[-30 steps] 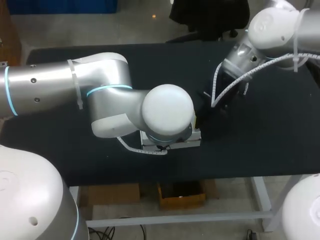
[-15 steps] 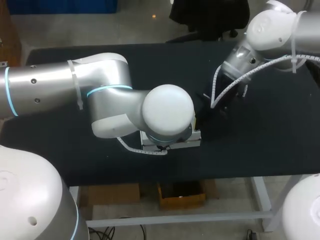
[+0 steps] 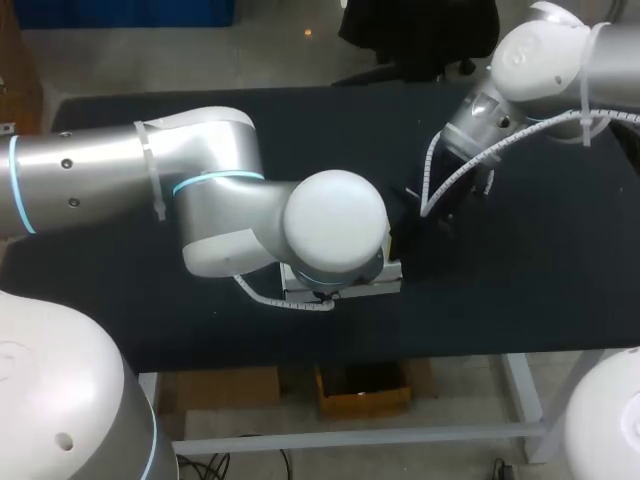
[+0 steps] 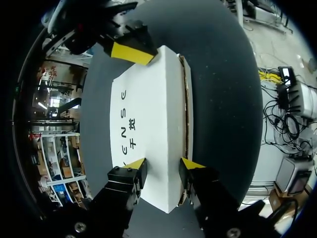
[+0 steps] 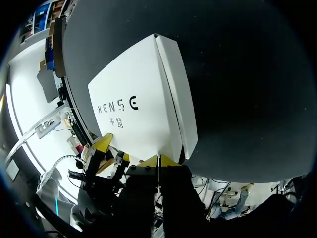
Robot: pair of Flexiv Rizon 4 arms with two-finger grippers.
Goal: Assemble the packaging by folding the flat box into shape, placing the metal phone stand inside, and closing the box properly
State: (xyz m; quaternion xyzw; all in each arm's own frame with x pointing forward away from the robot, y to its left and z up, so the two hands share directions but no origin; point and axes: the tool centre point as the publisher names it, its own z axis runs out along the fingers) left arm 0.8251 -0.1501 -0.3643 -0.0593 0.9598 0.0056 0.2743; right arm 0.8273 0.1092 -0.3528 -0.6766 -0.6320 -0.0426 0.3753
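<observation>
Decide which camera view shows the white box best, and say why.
The right wrist view: the white box shows nearly whole, top face and one side. The left wrist view shows it too, with its ends partly covered. The head view shows only a sliver under the left arm.

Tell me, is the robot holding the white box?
Not clearly. Right fingers are shut at the box's end; left fingers stand open over its other end.

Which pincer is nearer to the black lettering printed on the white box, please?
Left. The left pincer straddles one end of the white box, one fingertip right beside the lettering; the right pincer sits at the opposite end, farther off.
</observation>
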